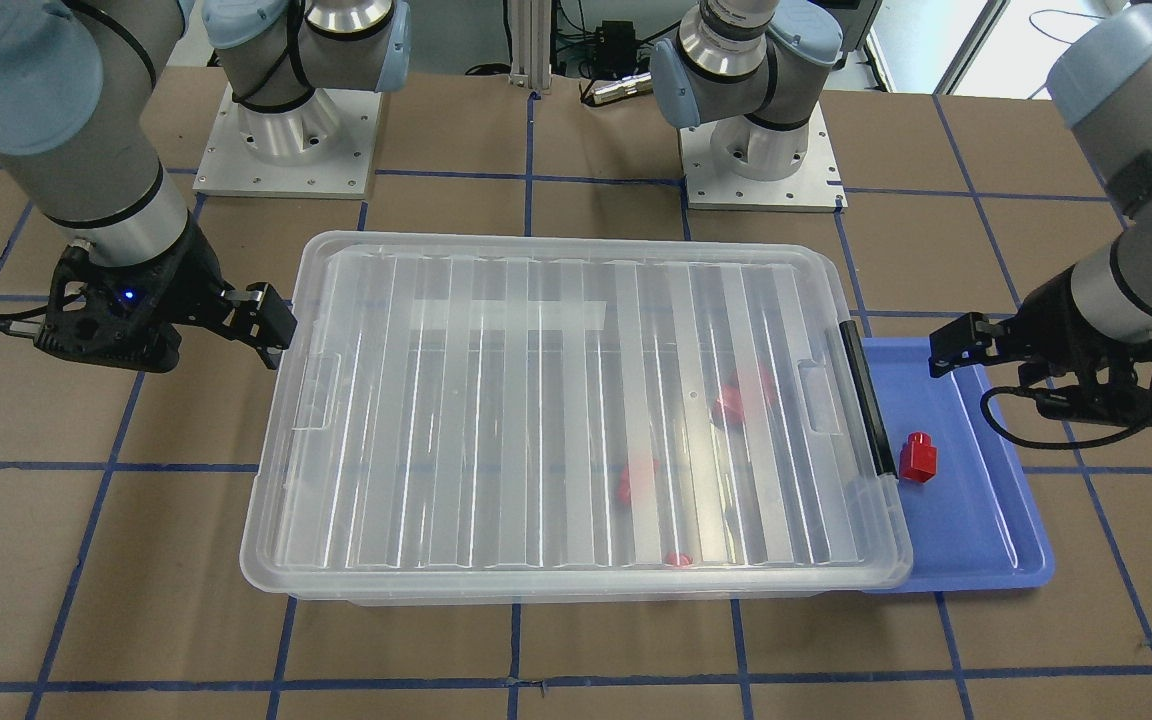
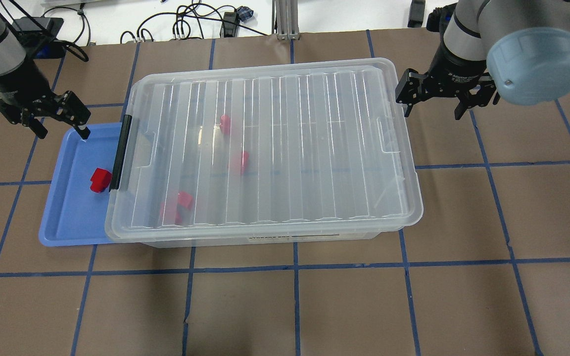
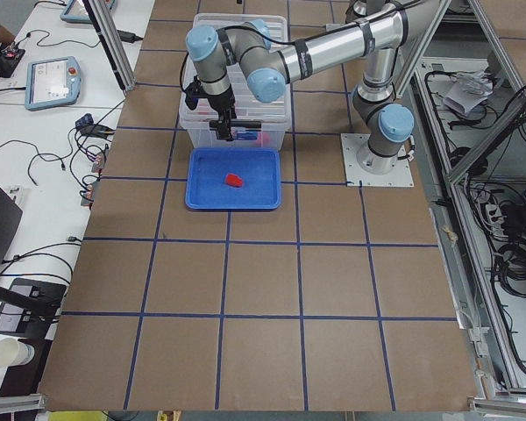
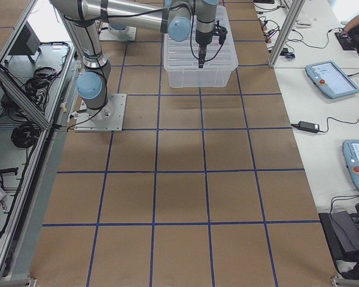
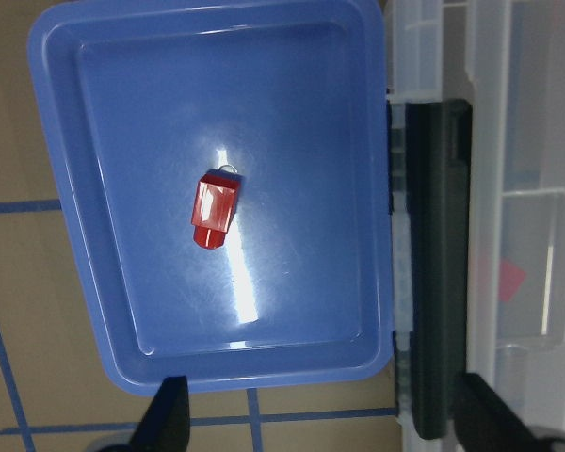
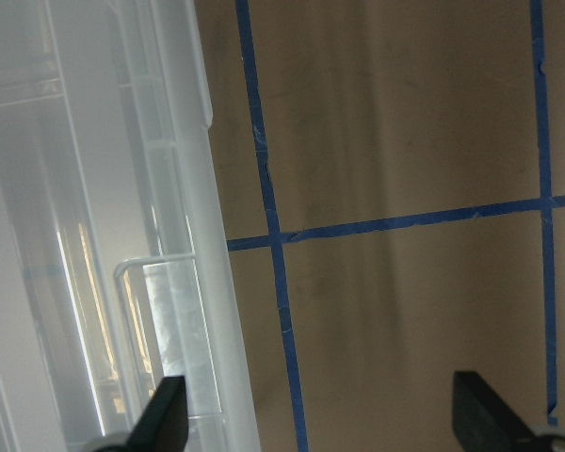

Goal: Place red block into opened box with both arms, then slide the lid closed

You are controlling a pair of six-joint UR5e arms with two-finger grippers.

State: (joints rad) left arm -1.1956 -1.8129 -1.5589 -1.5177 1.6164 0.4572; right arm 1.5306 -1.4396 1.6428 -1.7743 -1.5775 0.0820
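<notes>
A red block (image 2: pixel 100 179) (image 1: pixel 918 458) (image 5: pixel 214 209) lies on its side in the blue tray (image 2: pixel 67 217), close to the box's black bar (image 2: pixel 119 152). The clear ribbed lid (image 2: pixel 275 148) (image 1: pixel 536 400) lies flat over the box (image 2: pixel 265 240), and three other red blocks (image 2: pixel 239 160) show blurred through it. My left gripper (image 2: pixel 62 129) (image 1: pixel 948 350) hangs open over the tray's far corner, holding nothing. Off the box's opposite short end, my right gripper (image 2: pixel 432 111) (image 1: pixel 271 320) is open and empty beside the lid's rim.
The blue tray (image 1: pixel 986 520) is tucked against the box's bar end, partly under its rim. Brown table surface with blue tape lines (image 2: pixel 295 269) lies all around. Both arm bases (image 1: pixel 286 140) stand on the table behind the box.
</notes>
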